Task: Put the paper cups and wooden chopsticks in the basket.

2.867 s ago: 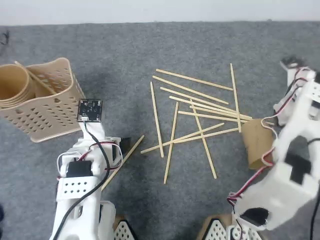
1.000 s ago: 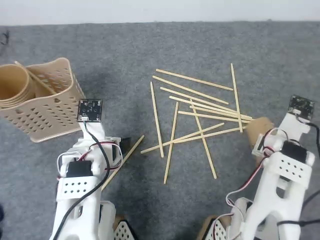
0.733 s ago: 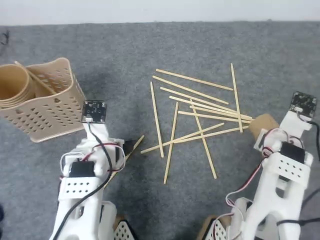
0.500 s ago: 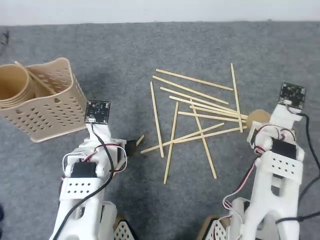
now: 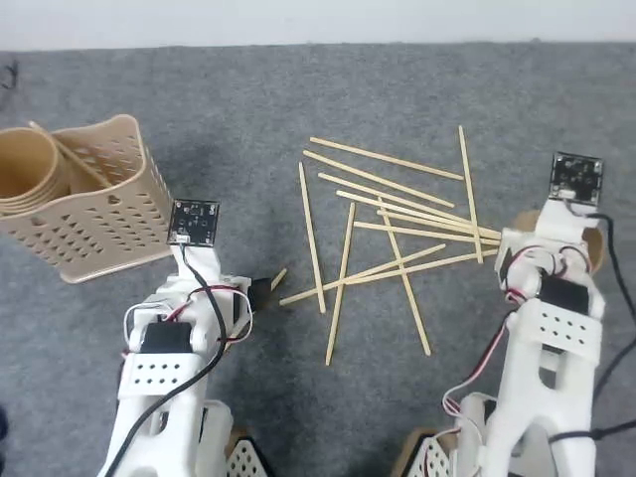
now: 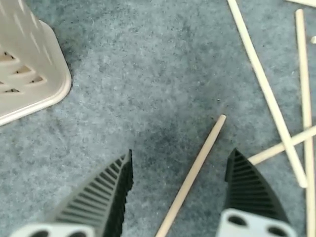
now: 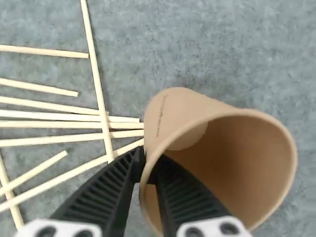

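Note:
A tan basket (image 5: 94, 224) stands at the far left with stacked paper cups (image 5: 28, 164) and a chopstick (image 5: 72, 157) inside. Several wooden chopsticks (image 5: 397, 214) lie scattered in the middle of the grey carpet. My left gripper (image 6: 181, 157) is open low over the carpet, its fingers either side of a single chopstick (image 6: 195, 170); the high view shows that gripper (image 5: 260, 291) right of the basket. My right gripper (image 7: 149, 160) is shut on the rim of a brown paper cup (image 7: 222, 163), beside the pile's right end. The arm hides most of the cup (image 5: 593, 248) from above.
A corner of the basket (image 6: 27, 69) lies close to my left gripper. More chopsticks (image 6: 266, 91) cross the carpet past the one between its fingers. Chopstick ends (image 7: 64, 118) reach up to the cup. Open carpet stretches behind the pile and between the arms.
The cup lay on its side by the pile; the right arm swung over it and now holds it by the rim, shifted farther back. The left arm barely moved.

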### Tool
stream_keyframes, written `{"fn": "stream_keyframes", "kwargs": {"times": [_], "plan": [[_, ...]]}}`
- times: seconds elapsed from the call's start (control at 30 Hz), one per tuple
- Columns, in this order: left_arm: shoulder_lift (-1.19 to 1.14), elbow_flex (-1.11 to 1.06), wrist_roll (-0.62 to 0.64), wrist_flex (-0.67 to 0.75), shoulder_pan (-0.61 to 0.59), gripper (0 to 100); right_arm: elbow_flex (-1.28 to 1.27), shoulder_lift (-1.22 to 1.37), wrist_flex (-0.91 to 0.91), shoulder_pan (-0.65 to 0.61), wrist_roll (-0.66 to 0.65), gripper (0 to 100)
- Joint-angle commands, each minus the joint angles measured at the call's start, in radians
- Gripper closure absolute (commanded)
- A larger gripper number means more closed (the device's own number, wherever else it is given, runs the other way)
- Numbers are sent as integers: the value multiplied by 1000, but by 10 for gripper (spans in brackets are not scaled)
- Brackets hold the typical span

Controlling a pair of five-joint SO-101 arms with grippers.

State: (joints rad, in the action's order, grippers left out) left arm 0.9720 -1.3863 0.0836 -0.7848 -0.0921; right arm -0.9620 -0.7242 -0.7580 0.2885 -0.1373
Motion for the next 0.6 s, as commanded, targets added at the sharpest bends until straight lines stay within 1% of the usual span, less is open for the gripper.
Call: {"fn": "stream_keyframes", "kwargs": {"times": [0.0,0.1,0.2,0.33,0.43,0.5,0.57], "plan": [[5,10,0,23,8,710,173,-21,-139,-12,-86,991],[5,10,0,21,8,710,313,-10,-283,-24,-175,991],[5,10,0,21,6,710,451,-8,-456,-79,-334,991],[5,10,0,20,5,709,574,-10,-710,-245,-563,991],[6,10,0,21,5,708,586,-16,-839,-400,-721,991],[6,10,0,21,5,708,589,-19,-892,-492,-779,991],[6,10,0,21,5,708,585,-19,-924,-568,-792,991]]}}
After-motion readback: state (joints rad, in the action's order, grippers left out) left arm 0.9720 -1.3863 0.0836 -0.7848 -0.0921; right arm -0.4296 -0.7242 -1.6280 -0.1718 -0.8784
